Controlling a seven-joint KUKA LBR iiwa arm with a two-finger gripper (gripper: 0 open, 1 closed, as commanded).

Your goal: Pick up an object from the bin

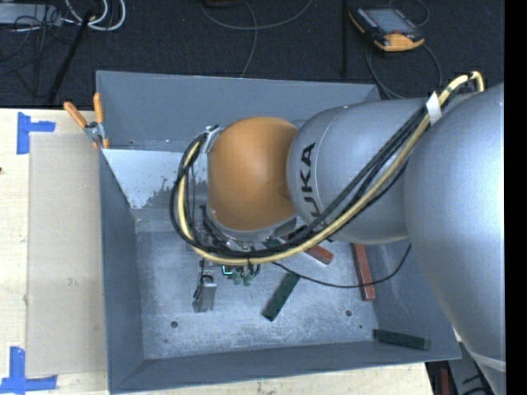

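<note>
Dark green bar [280,296] on bin [165,336] floor, just right of jaws, jaws' state unclear

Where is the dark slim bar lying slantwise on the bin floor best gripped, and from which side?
Grip the dark slim bar at its middle, across its narrow width, coming from straight above: it lies flat and slanted, with bare bin floor along both long sides.
</note>
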